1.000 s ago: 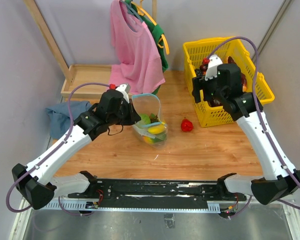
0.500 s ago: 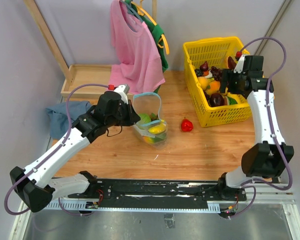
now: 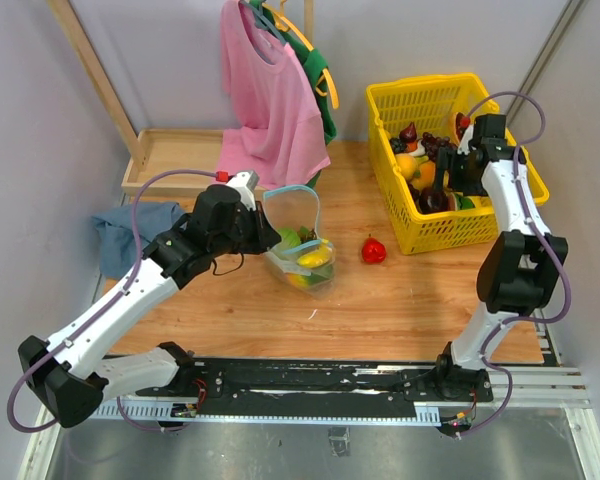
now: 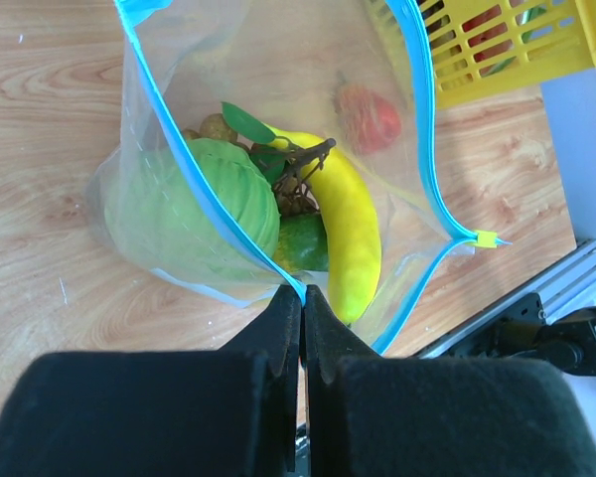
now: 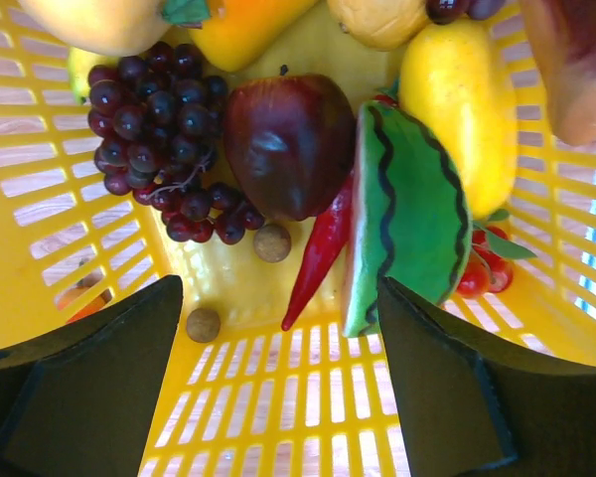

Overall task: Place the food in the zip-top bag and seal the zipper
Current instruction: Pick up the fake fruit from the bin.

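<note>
Holding the bag (image 4: 209, 60) mouth-up on the bench (image 3: 380, 310), the left jaws are pinched flat on its blue zipper (image 4: 424, 99) strip. A banana (image 4: 350, 224) and green fruit (image 4: 204, 214) lie inside. Your right jaws hang spread wide and empty over the basket (image 5: 308, 397). Expect glossy, light, probably slippery toy food (image 5: 457, 109). Grip the dark apple (image 5: 290, 144) across its widest part, not the loose grapes (image 5: 164, 119). Treat the bag film as thin and limp.

White arms (image 3: 110, 313), black joints and claws (image 4: 300, 308), looping purple cables (image 3: 133, 220).
</note>
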`<state>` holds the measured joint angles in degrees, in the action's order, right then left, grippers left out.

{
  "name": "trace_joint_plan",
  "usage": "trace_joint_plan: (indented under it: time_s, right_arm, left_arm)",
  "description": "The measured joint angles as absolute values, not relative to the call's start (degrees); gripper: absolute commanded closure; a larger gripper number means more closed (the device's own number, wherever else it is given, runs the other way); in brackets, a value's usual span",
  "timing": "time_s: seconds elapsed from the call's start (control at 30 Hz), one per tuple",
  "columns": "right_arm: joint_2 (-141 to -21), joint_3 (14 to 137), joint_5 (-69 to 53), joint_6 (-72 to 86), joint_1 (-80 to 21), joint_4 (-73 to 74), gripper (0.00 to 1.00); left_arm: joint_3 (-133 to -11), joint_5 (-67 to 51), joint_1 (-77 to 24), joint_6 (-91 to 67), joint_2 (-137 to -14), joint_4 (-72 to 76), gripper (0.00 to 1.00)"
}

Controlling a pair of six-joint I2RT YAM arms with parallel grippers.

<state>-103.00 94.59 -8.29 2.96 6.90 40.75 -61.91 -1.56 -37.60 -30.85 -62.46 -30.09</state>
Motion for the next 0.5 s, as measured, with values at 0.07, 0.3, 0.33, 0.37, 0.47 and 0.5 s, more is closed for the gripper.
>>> trace_joint_plan:
  time_s: [0.07, 0.3, 0.33, 0.37, 0.47, 0.5]
  right_arm:
    - [-102.74, 94.59, -6.17, 2.70, 6.92, 41.28, 0.19]
    - [-102.48, 94.15, -0.16, 2.52, 9.78, 41.71, 0.17]
    - [-102.52, 94.15, 0.34, 2.52, 10.22, 41.82, 0.16]
    - [-102.59, 94.15, 0.75, 2.52, 10.79, 41.82, 0.15]
    - [-103.50, 94.15, 1.43, 2.46, 11.68, 41.78, 0.11]
    - [-104.12, 94.17, 1.50, 2.39, 11.97, 41.71, 0.10]
  left_arm:
    - [-61.91, -1.50, -37.60, -30.65, -62.24, -30.04, 1.00]
    - [-61.73, -0.47, -37.60, -28.62, -61.93, -29.95, 1.00]
    - [-61.56, -0.45, -37.60, -28.34, -61.93, -29.74, 1.00]
    - [-61.34, -0.43, -37.60, -28.10, -61.91, -29.54, 1.00]
    - [-60.73, -0.45, -37.60, -27.27, -61.84, -28.71, 1.00]
    - [-60.47, -0.45, -37.60, -27.00, -61.73, -28.32, 1.00]
